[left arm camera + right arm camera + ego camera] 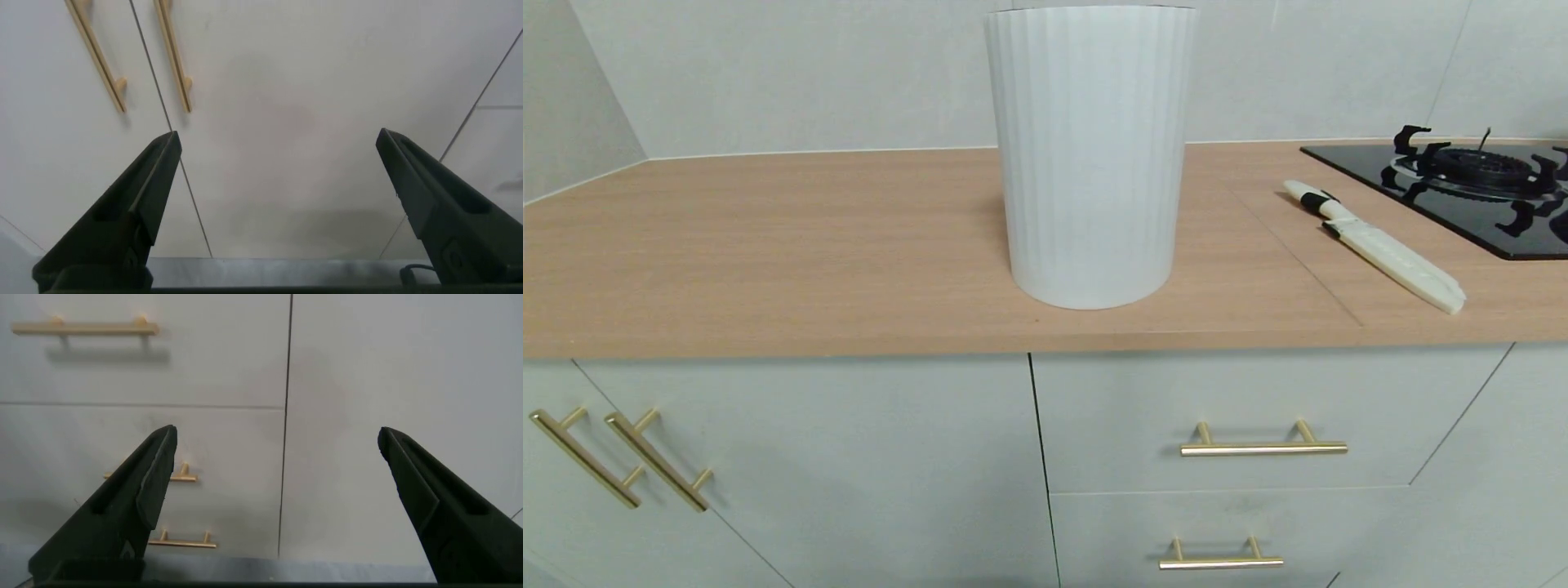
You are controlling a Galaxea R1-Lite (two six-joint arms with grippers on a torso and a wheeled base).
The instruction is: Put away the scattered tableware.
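A white knife (pixel 1380 248) with a black band on its handle lies flat on the wooden countertop (pixel 768 245) at the right, beside the hob. A tall white ribbed container (pixel 1090 155) stands upright at the middle of the counter. My left gripper (pixel 278 143) is open with nothing between its dark fingers (pixel 131 212), facing white cabinet doors. Below counter level, my right gripper (pixel 278 437) also stands open and holds nothing, in front of white drawer fronts.
A black gas hob (pixel 1470 184) sits at the counter's far right. White cabinet doors and drawers with gold bar handles (pixel 1262 447) run under the counter. A tiled wall closes the back. Bare wood stretches left of the container.
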